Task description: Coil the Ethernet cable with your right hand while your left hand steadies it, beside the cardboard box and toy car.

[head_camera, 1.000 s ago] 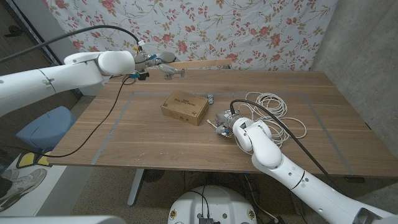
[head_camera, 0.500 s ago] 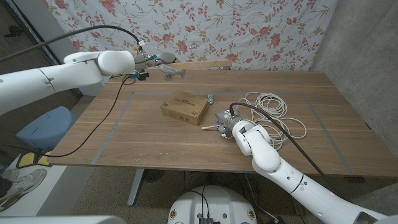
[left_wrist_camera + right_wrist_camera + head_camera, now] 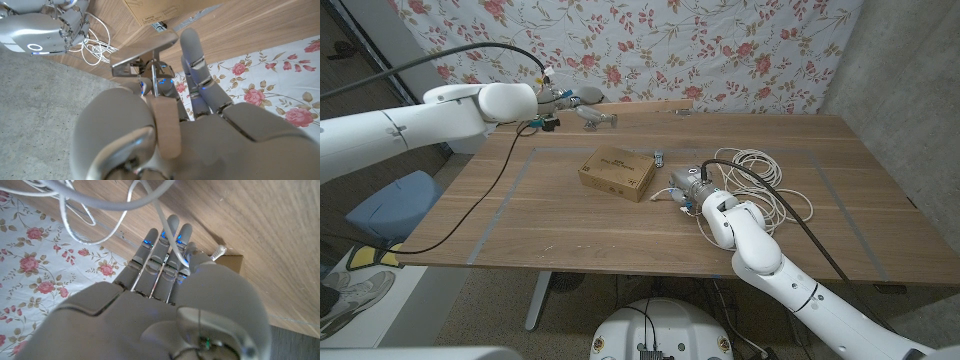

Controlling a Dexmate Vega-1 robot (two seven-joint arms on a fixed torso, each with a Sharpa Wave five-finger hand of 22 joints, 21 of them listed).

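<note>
**Right hand at the cable's end, left hand far off**

The right hand (image 3: pixel 686 187) is pinching the plug end of the Ethernet cable (image 3: pixel 760 180) just beside the cardboard box (image 3: pixel 617 172), its fingers (image 3: pixel 165 255) lying extended with the pale cord running across them. The left hand (image 3: pixel 568 103) is hovering well beyond the box at the table's (image 3: pixel 500 215) far edge, fingers apart, gripping nothing.

The cable is lying in loose, springy white loops on the side of the right hand away from the box. With nothing pinning those slick loops, a pull would likely drag or tangle the heap. The small grey toy car (image 3: pixel 660 157) is sitting against the box's far corner.
</note>
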